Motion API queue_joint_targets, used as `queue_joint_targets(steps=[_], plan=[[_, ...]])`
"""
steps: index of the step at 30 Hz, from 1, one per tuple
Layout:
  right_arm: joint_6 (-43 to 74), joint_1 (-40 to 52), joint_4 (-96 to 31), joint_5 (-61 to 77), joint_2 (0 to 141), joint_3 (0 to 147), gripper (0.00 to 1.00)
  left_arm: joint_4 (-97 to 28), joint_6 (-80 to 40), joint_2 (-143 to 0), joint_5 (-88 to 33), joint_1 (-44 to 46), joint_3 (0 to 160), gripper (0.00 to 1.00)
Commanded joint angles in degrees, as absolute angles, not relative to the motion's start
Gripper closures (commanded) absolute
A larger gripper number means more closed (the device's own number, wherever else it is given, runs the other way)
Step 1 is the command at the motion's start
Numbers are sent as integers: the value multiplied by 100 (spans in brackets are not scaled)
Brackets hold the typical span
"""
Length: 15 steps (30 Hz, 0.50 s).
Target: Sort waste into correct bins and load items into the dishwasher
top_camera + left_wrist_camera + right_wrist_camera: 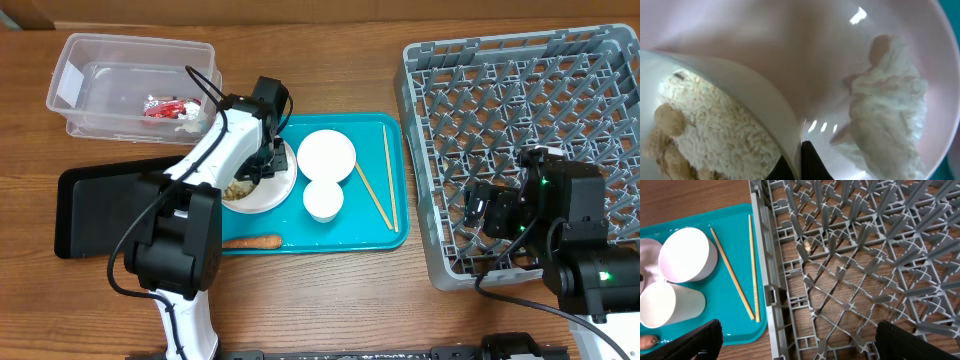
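White rice-filled bowl (747, 85), rim pinched in my left tool (799, 162) over the round white plate (790, 35); thin grip could slip, spilling rice (725, 127). Right tool (800, 347) gapes empty.

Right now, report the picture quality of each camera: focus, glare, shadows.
Overhead: sharp and evenly lit, only faint shadows on the table. Left wrist: too close, everything soft; rice and crumpled paper blurred, bright glints on the white dish. Right wrist: dish rack and chopsticks crisp; its own fingers dark and unfocused in the bottom corners.
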<state>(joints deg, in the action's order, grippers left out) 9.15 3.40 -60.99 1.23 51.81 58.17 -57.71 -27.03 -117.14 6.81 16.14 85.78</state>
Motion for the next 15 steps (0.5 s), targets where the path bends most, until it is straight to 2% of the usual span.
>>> queue_joint_targets(steps=[1,6,15], plan=[[897,325,-6080,91,5162,5961,0,-6337,-2768,-11710,639,1614,9373,96],[897,325,-6088,91,5162,5961,0,-7111,-2788,-11598,423,1533,10315,96],[895,325,-6099,89,5162,5961,0,-7802,-2582,-10916,-569,596,10335,95]])
